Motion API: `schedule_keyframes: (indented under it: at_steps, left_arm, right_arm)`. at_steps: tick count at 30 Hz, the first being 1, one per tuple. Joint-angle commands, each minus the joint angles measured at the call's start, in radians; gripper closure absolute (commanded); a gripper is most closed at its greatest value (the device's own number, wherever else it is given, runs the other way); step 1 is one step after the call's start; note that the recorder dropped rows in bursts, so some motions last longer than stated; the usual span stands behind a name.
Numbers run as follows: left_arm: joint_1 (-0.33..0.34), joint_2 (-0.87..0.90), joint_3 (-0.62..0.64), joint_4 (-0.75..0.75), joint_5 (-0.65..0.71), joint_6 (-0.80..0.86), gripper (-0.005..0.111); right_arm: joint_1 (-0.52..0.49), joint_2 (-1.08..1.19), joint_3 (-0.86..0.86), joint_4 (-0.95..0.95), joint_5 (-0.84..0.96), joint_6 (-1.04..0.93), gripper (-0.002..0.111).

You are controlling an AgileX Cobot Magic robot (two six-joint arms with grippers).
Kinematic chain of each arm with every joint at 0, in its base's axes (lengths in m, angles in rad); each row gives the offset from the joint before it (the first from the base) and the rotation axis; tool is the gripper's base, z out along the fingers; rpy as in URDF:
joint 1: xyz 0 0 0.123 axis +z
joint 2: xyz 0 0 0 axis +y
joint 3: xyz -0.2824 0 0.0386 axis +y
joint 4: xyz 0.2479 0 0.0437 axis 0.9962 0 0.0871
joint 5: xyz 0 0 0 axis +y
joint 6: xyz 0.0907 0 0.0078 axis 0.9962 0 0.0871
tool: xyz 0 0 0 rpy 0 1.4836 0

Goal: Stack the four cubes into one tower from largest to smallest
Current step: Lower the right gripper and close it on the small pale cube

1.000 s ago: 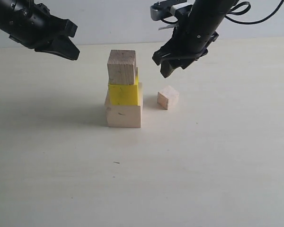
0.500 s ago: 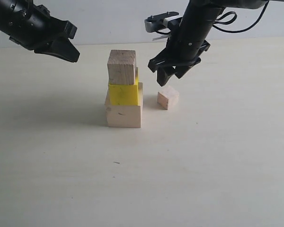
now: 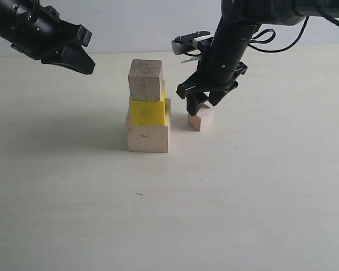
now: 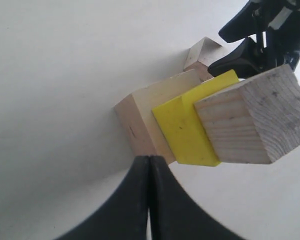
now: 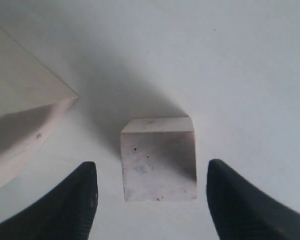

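A column stands mid-table: the large wooden cube point(image 3: 147, 138) at the bottom, the yellow cube point(image 3: 148, 112) on it, the medium wooden cube point(image 3: 145, 79) on top. The small wooden cube point(image 3: 203, 120) rests on the table just to the column's right. My right gripper point(image 3: 199, 106) hangs open directly over that small cube point(image 5: 159, 162), one finger on each side, with gaps to both faces. My left gripper point(image 3: 85, 61) is shut and empty, up in the air to the column's upper left; its wrist view shows the column point(image 4: 190, 125) from above.
A pale table point(image 3: 169, 214) spreads wide in front and to both sides. A tiny dark speck point(image 3: 139, 194) lies in front of the column. The large cube's corner point(image 5: 25, 110) sits close beside the right gripper's finger.
My right gripper has come down and slightly leftward, from above the small cube to straddling it, and has widened a little. The left arm and the cubes have not moved.
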Motion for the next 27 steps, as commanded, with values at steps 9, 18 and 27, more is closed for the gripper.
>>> schedule_keyframes:
  at_steps: [9, 18, 27]
  left_arm:
    - [0.002, -0.012, 0.002, -0.006, -0.005, 0.001, 0.107]
    - [0.002, -0.012, 0.002, -0.006, -0.005, 0.001, 0.107]
    - [0.002, -0.012, 0.002, -0.006, -0.005, 0.003, 0.107]
  right_arm:
    - [0.002, 0.025, -0.011, 0.003, -0.023, 0.002, 0.047]
    - [0.002, 0.047, -0.011, 0.005, -0.040, 0.002, 0.047]
    - [0.002, 0.091, -0.047, 0.006, -0.035, 0.002, 0.047]
